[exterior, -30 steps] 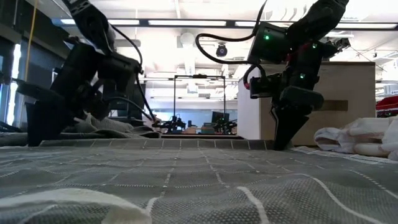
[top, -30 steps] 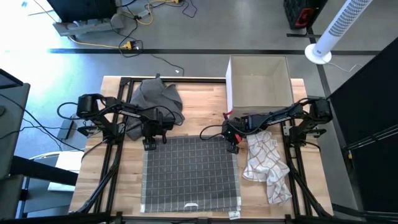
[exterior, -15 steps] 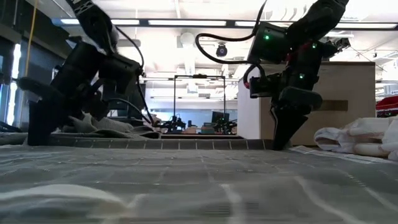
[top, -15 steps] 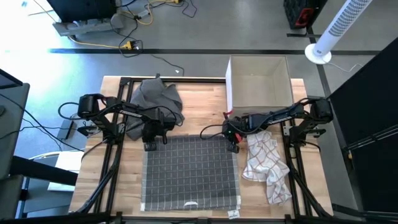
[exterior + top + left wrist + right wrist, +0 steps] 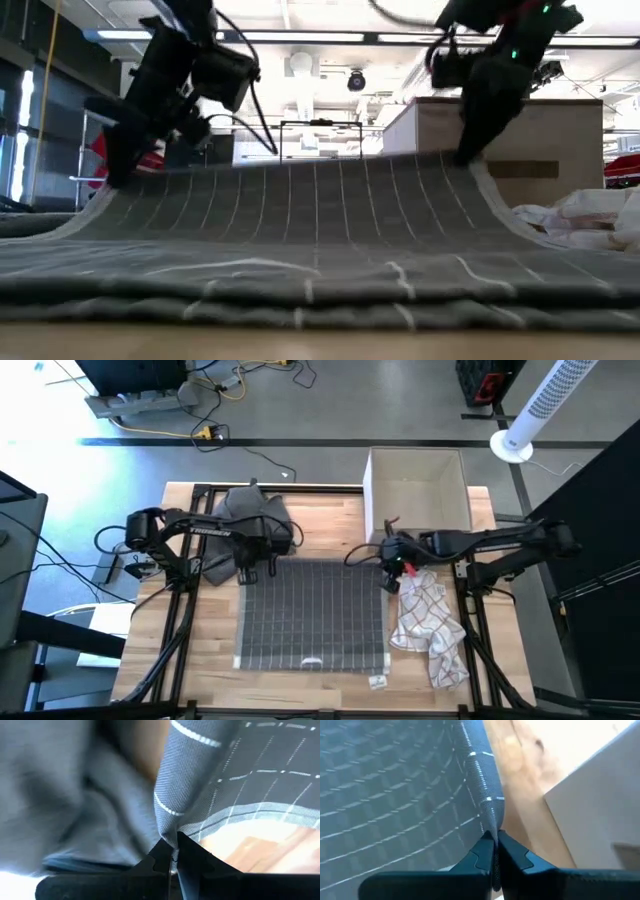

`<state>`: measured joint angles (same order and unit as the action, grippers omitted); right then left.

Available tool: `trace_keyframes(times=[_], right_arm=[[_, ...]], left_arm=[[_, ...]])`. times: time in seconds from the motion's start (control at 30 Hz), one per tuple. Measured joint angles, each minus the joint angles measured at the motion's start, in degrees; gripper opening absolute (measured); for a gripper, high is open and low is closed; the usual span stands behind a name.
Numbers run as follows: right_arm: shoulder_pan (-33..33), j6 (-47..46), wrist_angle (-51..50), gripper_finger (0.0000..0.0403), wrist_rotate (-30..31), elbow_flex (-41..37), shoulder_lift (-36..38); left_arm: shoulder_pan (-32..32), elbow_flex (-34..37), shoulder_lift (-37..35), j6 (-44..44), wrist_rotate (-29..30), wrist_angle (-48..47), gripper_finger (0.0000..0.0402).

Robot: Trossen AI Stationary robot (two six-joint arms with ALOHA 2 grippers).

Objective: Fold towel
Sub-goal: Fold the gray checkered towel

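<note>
No legible txt, labels, brands or nos. anywhere: small white tag (image 5: 377, 681) by the grey grid-checked cloth towel (image 5: 312, 614) is too tiny to read, and the plain white cardboard box (image 5: 418, 490) shows no print.

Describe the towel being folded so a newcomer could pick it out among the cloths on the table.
On the wooden table, between the two arms, lies the dark grey towel with a thin white grid. Its far edge is lifted, pinched by the left gripper and right gripper. The crumpled grey cloth is plain; the white cloth is pale and bunched.
</note>
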<state>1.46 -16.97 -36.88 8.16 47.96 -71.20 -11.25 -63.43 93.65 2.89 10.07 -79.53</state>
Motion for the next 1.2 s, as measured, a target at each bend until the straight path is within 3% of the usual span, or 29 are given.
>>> trace_keyframes(times=[0.13,0.43,0.57,0.83,1.03,1.2], right_arm=[[-1.4,0.1,-1.8,0.0000,-1.4,2.8,2.4],[-10.7,-5.0,-5.2,0.0000,-17.5,9.5,-0.6],[-15.3,-7.6,-4.9,0.0000,-21.8,9.7,-3.6],[-20.6,-8.2,3.0,0.0000,-29.3,9.3,-13.8],[-22.9,-8.0,7.5,0.0000,-29.5,9.4,-21.1],[-24.0,-6.2,6.5,0.0000,-29.3,9.4,-22.3]], left_arm=[[-0.3,-2.9,-1.5,1.2,0.0,-3.0,0.0005],[9.7,-4.1,-5.4,4.5,-16.7,-6.3,0.0005],[16.1,-3.8,-5.5,0.8,-21.1,-5.8,0.0005],[22.2,3.5,-5.4,-1.6,-24.8,5.7,0.0005],[23.9,8.9,-5.4,2.0,-26.6,14.0,0.0005],[25.6,10.7,-5.5,3.0,-31.3,17.4,0.0005]])
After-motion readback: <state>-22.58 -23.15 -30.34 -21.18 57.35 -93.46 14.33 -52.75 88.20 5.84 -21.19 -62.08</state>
